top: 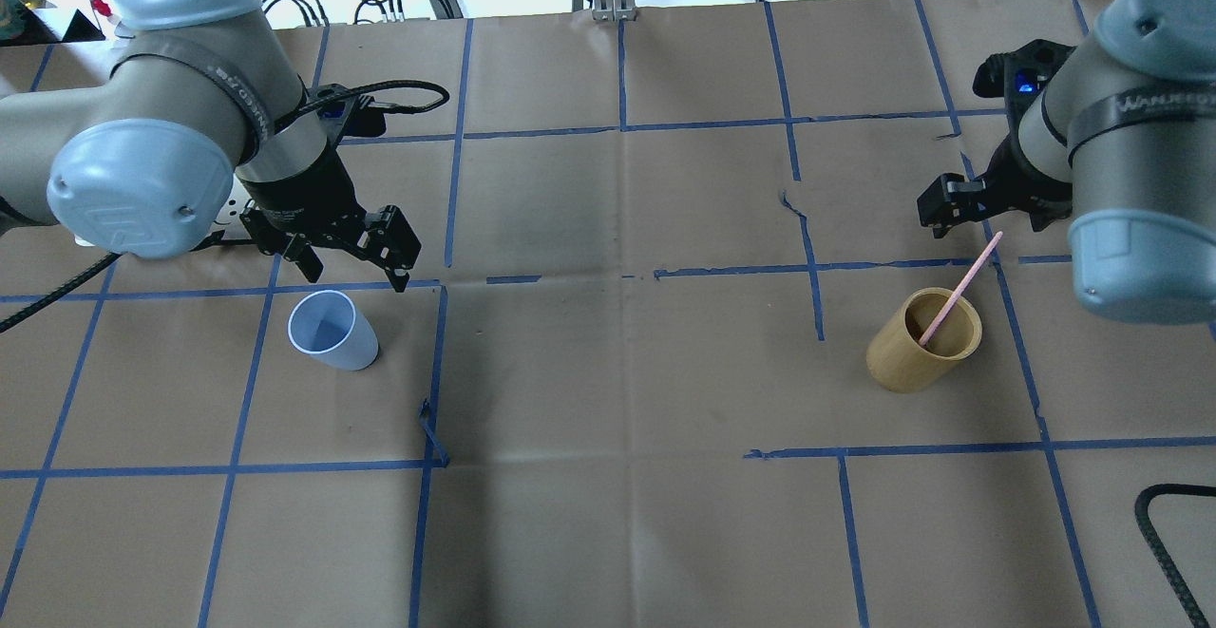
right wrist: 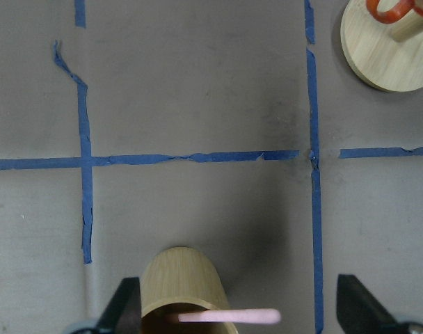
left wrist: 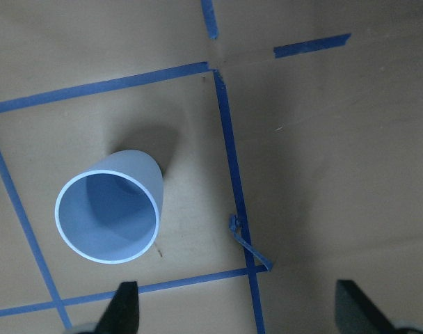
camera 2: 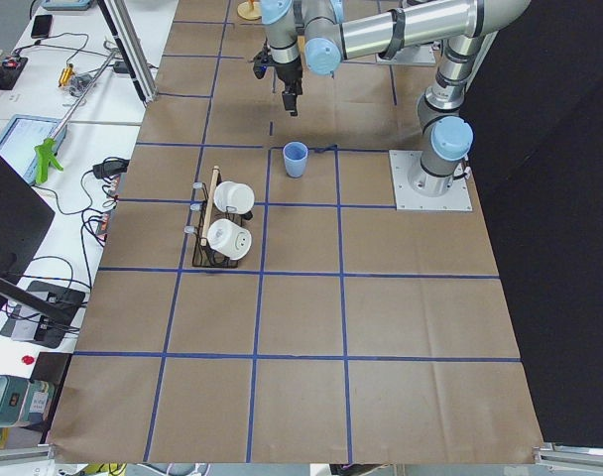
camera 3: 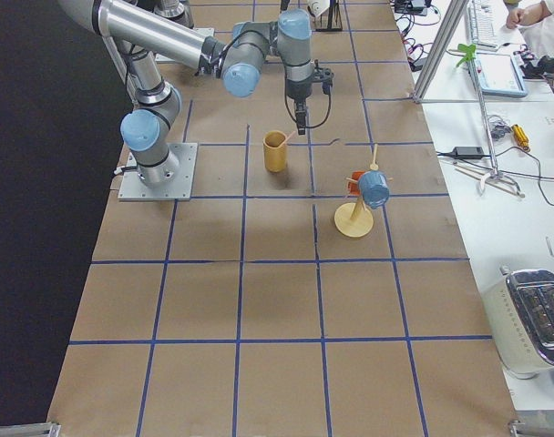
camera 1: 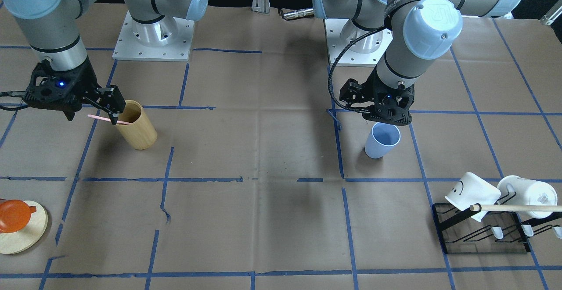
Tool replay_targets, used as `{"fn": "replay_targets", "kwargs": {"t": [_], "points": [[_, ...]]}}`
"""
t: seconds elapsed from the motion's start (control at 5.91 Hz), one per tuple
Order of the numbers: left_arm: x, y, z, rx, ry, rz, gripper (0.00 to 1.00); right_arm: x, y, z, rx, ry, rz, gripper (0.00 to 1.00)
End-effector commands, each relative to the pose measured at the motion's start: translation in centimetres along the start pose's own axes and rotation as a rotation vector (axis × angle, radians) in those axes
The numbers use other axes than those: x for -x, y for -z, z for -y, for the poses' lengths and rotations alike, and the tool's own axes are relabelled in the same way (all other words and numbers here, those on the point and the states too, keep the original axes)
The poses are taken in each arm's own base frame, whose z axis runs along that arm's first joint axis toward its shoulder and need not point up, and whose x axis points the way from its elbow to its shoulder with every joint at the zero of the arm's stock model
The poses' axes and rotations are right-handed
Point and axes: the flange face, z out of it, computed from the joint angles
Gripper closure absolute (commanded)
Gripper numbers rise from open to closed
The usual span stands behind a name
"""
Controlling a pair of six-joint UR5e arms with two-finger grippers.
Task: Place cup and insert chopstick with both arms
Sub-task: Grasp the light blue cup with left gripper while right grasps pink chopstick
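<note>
Just below the left gripper (top: 356, 269) sits the blue cup (top: 332, 329), upright on the table, only bare blue inside. The fingers are spread wide and clear of it. Right gripper (camera 1: 93, 108) is spread too, gripping nothing. Under it, the pink chopstick (top: 955, 291) leans in the bamboo holder (top: 917, 357), top end poking up between the fingers.

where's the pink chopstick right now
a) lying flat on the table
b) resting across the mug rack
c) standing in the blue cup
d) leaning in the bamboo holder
d: the pink chopstick has its lower end inside the bamboo holder and leans out over its rim, while the blue cup stands empty on the other side of the table.
</note>
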Motion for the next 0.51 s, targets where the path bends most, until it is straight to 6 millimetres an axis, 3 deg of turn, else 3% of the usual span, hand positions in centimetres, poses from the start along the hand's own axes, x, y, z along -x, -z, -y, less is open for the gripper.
{"fn": "replay_targets", "kwargs": {"t": [0.0, 0.17, 0.34], "points": [[0.8, -3.2, 2.4, 0.01, -0.002, 0.002, 0.01, 0.3, -1.5, -1.3, -0.004, -0.002, -0.001, 0.05], [1.3, -6.4, 3.8, 0.056, -0.007, 0.034, 0.01, 0.3, -1.6, -1.3, 0.001, -0.002, -0.001, 0.31], [1.2, -8.3, 3.7, 0.06, -0.012, 0.063, 0.01, 0.3, -1.5, -1.3, -0.002, -0.001, -0.002, 0.6]]}}
